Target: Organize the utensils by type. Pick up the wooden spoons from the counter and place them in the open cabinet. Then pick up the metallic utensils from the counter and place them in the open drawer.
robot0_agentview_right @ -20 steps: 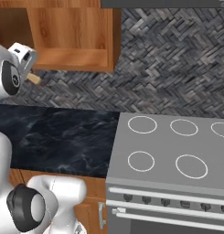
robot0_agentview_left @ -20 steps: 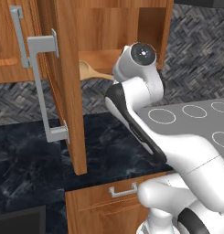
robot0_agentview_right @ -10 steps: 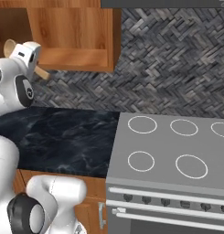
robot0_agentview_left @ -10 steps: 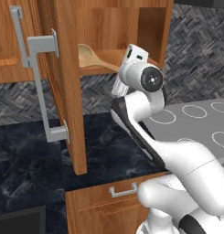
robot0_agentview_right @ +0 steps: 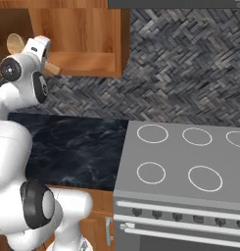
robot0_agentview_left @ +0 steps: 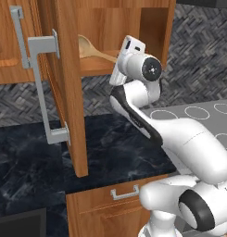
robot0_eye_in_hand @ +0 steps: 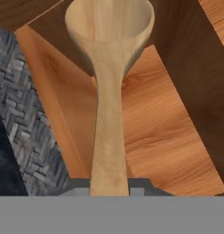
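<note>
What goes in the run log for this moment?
gripper: shut on large wooden spoon | spoon bowl inside open cabinet, above its shelf | not released

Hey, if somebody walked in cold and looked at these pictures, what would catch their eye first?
Probably the large wooden spoon, gripped by its handle in the gripper, its bowl poking into the open cabinet above the counter. Next, the cabinet door swung wide, with its long silver handle.
</note>
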Available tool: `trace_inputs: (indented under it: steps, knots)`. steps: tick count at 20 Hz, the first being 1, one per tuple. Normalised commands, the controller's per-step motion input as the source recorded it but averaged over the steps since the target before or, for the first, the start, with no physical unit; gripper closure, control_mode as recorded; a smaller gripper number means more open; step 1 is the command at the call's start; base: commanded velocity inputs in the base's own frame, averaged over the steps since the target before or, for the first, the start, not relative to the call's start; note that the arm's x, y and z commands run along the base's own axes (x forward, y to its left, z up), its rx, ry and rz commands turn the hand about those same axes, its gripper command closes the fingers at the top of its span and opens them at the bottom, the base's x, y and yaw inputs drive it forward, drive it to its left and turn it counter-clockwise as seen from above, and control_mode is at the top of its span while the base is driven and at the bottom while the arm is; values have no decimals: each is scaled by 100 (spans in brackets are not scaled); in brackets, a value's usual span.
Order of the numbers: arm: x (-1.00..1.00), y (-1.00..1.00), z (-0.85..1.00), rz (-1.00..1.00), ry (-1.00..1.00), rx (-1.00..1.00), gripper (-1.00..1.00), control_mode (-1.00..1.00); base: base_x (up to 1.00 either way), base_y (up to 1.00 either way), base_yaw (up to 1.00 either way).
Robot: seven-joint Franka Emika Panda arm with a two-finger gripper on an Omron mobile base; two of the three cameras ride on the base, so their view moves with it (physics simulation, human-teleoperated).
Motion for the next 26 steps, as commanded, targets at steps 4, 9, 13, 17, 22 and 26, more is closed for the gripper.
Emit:
trace_inputs:
  steps: [4, 9, 13, 17, 22, 26]
  knots:
    - [43, 1, 16, 33, 17, -1, 100, -100, 0, 0, 0]
    - [39, 0, 1, 28, 17, -8, 100, -100, 0, 0, 0]
    - [39, 1, 1, 21, 14, -12, 100, -100, 0, 0, 0]
    - [33, 8, 15, 11, 6, -14, 100, -100, 0, 0, 0]
    - [35, 11, 8, 7, 0, -15, 100, -100, 0, 0, 0]
    - [37, 10, 2, 2, 0, -13, 100, -100, 0, 0, 0]
